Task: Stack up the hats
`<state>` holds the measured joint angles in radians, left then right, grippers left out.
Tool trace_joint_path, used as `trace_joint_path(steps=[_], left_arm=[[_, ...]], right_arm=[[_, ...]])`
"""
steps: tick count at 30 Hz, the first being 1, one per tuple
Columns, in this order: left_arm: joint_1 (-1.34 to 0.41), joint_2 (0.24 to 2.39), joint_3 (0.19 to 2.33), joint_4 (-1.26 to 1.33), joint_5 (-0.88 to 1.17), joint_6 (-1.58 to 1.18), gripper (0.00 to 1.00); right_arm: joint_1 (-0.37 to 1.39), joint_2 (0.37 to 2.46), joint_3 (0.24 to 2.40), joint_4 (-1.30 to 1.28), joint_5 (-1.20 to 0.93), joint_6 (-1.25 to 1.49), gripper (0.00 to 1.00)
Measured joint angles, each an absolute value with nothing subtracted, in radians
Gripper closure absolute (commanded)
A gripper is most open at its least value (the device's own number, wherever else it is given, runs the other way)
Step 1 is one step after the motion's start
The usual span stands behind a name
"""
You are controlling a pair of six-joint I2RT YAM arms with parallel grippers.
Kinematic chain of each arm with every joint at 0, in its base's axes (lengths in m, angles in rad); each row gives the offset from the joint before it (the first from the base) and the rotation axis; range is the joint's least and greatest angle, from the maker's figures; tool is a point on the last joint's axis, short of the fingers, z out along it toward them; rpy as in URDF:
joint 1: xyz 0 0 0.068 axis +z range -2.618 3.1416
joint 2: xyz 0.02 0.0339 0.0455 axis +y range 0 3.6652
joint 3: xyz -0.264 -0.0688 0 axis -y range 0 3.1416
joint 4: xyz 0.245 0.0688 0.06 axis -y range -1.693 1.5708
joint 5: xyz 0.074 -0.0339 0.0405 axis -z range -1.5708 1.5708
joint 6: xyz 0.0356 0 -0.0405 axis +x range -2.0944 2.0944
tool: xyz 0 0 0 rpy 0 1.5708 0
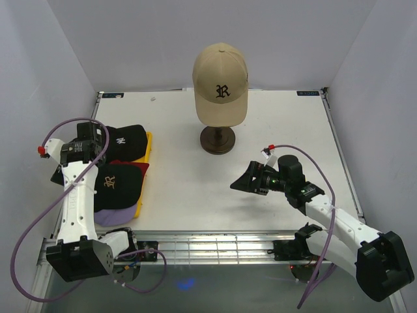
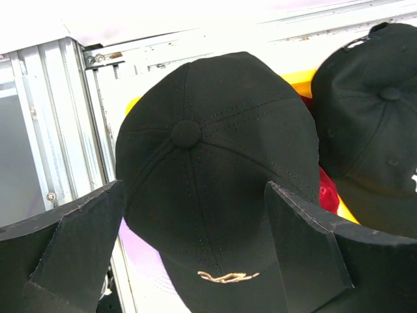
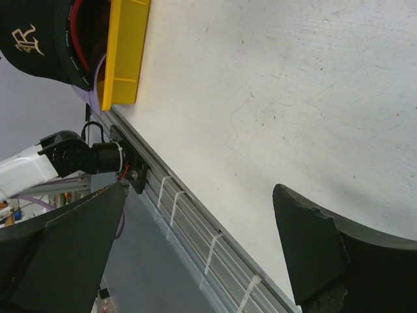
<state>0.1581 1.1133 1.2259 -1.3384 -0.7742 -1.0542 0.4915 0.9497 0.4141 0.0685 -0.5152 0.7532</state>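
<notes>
A tan cap (image 1: 220,81) sits on the mannequin head at the back. At the left, a black cap with a gold logo (image 1: 120,184) lies on top of a red cap (image 1: 141,167) and a lavender cap (image 1: 117,215). A black NY cap (image 1: 127,142) lies just behind them. My left gripper (image 1: 96,160) is open and hovers over the gold-logo cap (image 2: 208,163), its fingers either side of the crown, gripping nothing. The NY cap (image 2: 371,130) is to its right. My right gripper (image 1: 244,181) is open and empty over bare table (image 3: 260,98).
The left caps lie on a flat yellow tray (image 1: 148,147), also in the right wrist view (image 3: 124,52). The mannequin's dark round stand (image 1: 217,139) is at centre back. The metal rail (image 1: 208,246) runs along the table's near edge. Walls enclose the table.
</notes>
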Motion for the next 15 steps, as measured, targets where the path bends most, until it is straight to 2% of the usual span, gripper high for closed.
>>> trace_joint_path(steps=[4, 7, 14, 15], left_arm=[[0.176, 1.127, 1.225, -1.320, -0.771, -1.039, 0.04], [0.184, 1.131, 1.220, -1.298, -0.764, -1.029, 0.13], [0.188, 1.131, 1.158, -1.244, -0.746, -1.014, 0.46], [0.188, 1.131, 1.152, -1.240, -0.744, -1.012, 0.57]], right_arm=[[0.492, 0.941, 0.430, 0.042, -0.510, 0.736, 0.00], [0.492, 0.941, 0.430, 0.028, -0.506, 0.728, 0.00], [0.492, 0.941, 0.431, 0.003, -0.500, 0.722, 0.00], [0.492, 0.941, 0.431, 0.000, -0.500, 0.722, 0.00]])
